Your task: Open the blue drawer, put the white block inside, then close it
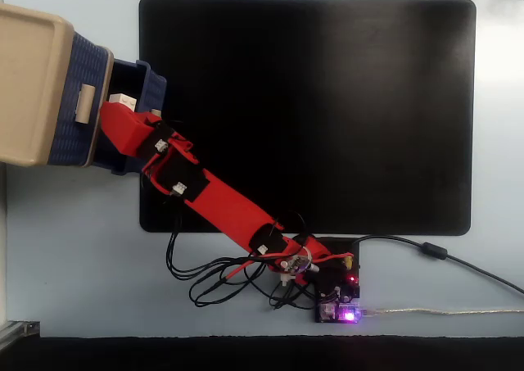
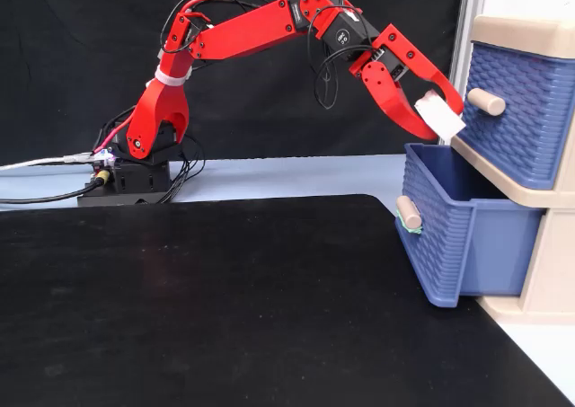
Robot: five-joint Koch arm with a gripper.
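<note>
The blue drawer [image 2: 436, 236] is the bottom one of the beige cabinet [image 2: 550, 272] and is pulled open, its small beige handle facing the mat. From above, the blue drawer [image 1: 154, 83] juts out past the cabinet [image 1: 33, 84]. My red gripper [image 2: 447, 119] hangs just over the open drawer, shut on the white block [image 2: 438, 115], which is tilted between the fingers. In the top-down fixed view the white block [image 1: 121, 101] shows at the tip of the gripper [image 1: 116, 107], above the drawer's cavity.
The upper blue drawer [image 2: 521, 110] is shut, its handle close to the right of my fingers. A black mat [image 1: 327, 117] covers most of the table. The arm's base with controller board [image 1: 340, 301] and loose cables sits at the mat's near edge.
</note>
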